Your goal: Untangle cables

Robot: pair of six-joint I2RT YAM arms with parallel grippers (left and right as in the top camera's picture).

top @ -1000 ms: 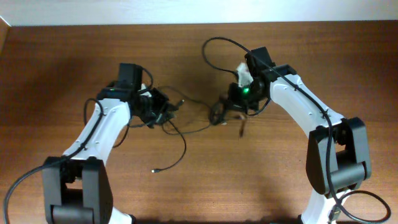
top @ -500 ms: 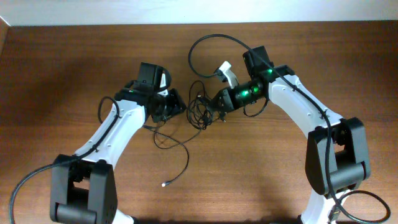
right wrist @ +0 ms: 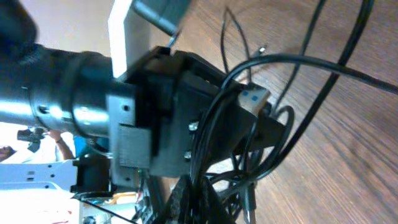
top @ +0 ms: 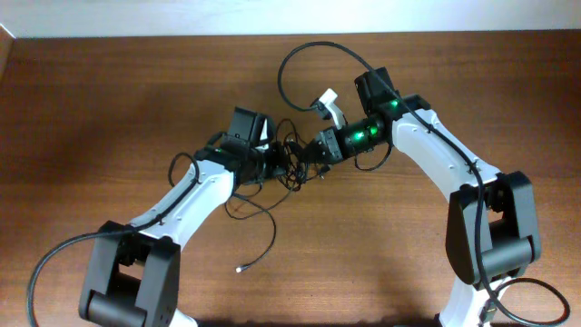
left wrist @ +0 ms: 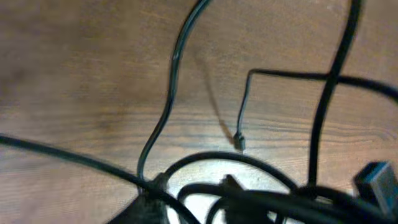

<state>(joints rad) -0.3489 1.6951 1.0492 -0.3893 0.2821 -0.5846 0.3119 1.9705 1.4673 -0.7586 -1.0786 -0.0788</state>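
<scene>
Black cables (top: 292, 171) bunch between the left claw (top: 271, 163) and right claw (top: 314, 155)

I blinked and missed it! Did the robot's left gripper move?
Yes. The left gripper moved a little to the right above the table, up to the cables by the right gripper.

Reaches inward with both arms, elbows bent; clamps right gripper (top: 316, 154) tight on the cables (top: 292, 168); sets left gripper (top: 272, 163) just beside them, jaw gap unclear.
</scene>
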